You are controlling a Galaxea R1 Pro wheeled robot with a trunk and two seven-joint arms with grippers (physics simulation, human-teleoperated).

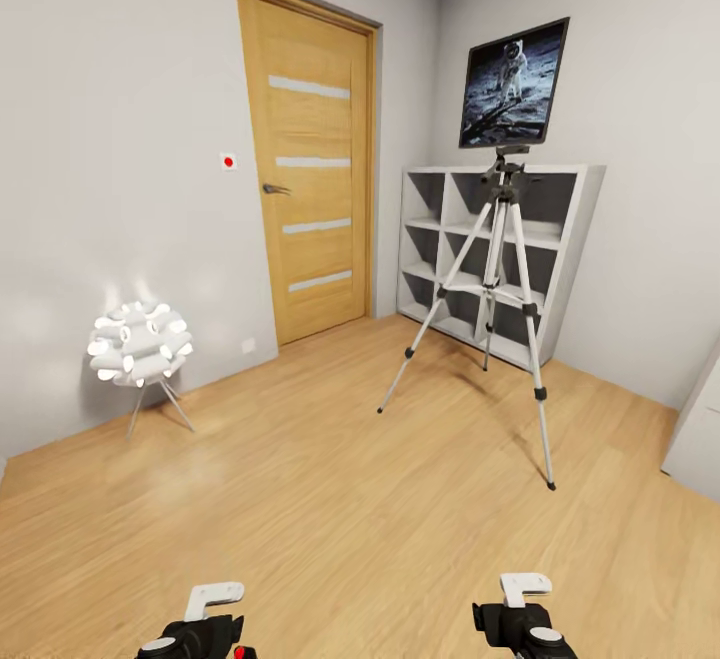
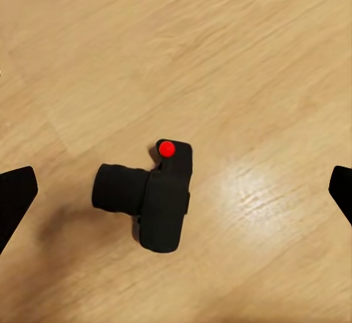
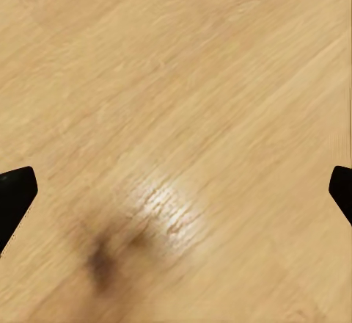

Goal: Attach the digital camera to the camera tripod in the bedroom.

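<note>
Empty grey cube shelf (image 1: 560,229) behind camera tripod (image 1: 497,279)

Light wood floor (image 1: 330,499) ran ahead of grippers, with glossy highlight right beneath them. Grey walls (image 1: 110,189) stood far ahead. Wood door (image 1: 312,164) with pale strips was set in wall, red-dot switch (image 1: 229,161) beside it. Grey cube shelf (image 1: 500,254) stood ahead-right, astronaut picture (image 1: 514,84) above. White globe lamp (image 1: 140,344) glowed ahead-left.
</note>
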